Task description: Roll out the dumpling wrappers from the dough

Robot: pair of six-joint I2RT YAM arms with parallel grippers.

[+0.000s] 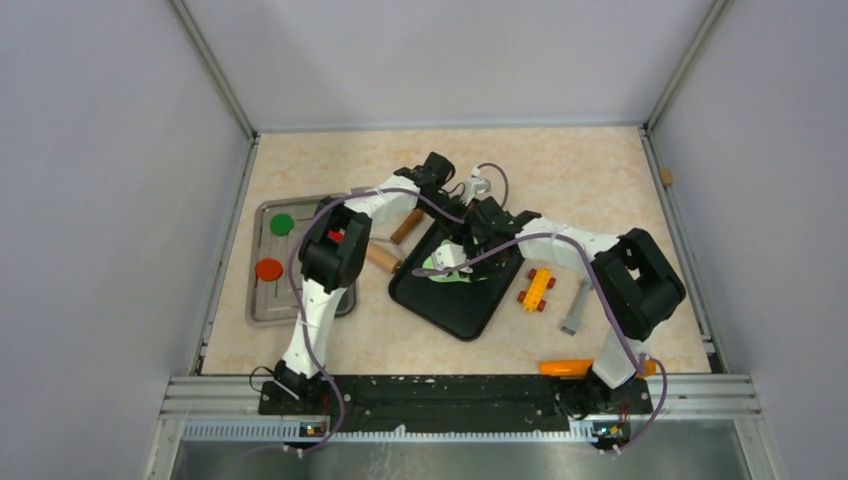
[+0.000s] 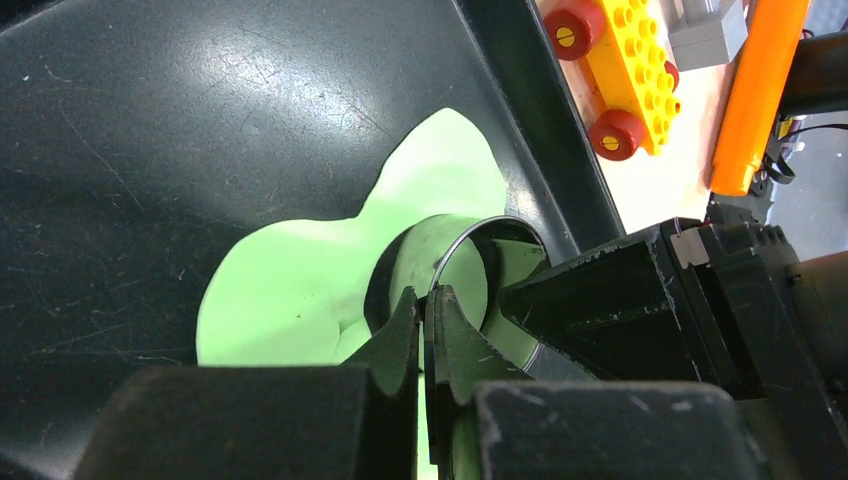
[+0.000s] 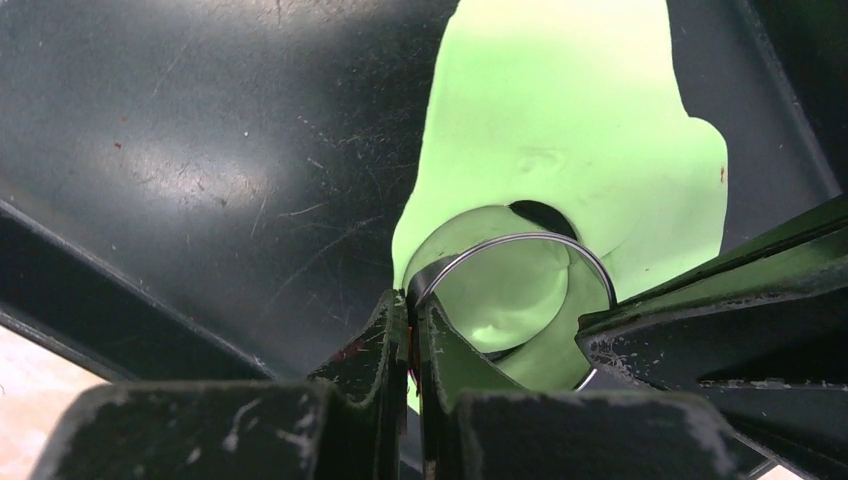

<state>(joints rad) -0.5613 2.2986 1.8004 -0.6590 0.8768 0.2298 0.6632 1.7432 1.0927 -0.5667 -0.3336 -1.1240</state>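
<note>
The lime-green dough (image 2: 290, 290) lies rolled flat and ragged on the black tray (image 2: 150, 150); it also shows in the right wrist view (image 3: 560, 110) and the top view (image 1: 440, 270). A metal ring cutter (image 2: 466, 236) stands in the dough near its edge, with green dough inside it (image 3: 500, 295) and a dark crescent of tray beside it. My left gripper (image 2: 428, 300) is shut on one side of the ring's wall. My right gripper (image 3: 412, 305) is shut on the opposite side. One round green disc (image 1: 283, 224) lies on the metal tray at the left.
The metal tray (image 1: 262, 305) also holds a red disc (image 1: 269, 269). A wooden rolling pin (image 1: 395, 240) lies left of the black tray. A yellow toy car (image 1: 537, 288), a grey tool (image 1: 575, 308) and an orange tool (image 1: 570, 367) lie to the right.
</note>
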